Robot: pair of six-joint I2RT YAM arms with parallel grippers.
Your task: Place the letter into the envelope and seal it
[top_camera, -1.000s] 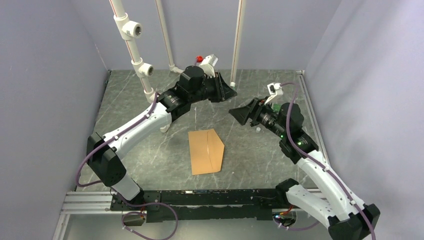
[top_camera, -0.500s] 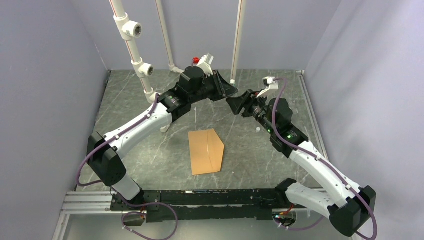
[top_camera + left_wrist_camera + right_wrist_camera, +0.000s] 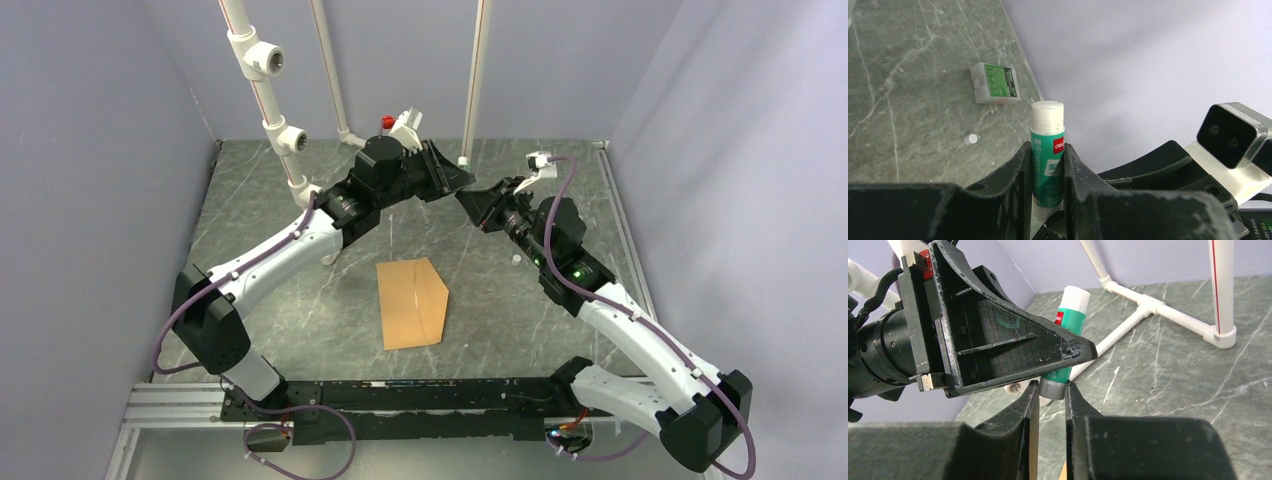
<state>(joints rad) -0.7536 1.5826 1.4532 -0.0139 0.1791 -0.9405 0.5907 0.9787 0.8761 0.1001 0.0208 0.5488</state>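
The kraft-brown envelope (image 3: 412,303) lies flat on the table in front of the arm bases, flap open. The letter is out of view. High over the back of the table, my left gripper (image 3: 1047,146) is shut on a green glue stick (image 3: 1047,150) with a white cap. My right gripper (image 3: 1052,385) meets it from the right in the top view, its two fingers pressed on the stick's grey end (image 3: 1053,389). The two grippers touch tip to tip (image 3: 466,190).
White pipe stands (image 3: 270,110) rise at the back left, with a foot (image 3: 1223,335) near the back wall. A small white and green box (image 3: 995,82) and a tiny white disc (image 3: 970,139) lie on the table near the right wall.
My right arm swung up and left to the left gripper, and its jaws closed from wide onto the glue stick's grey end. The left gripper rose slightly; the envelope stayed put.
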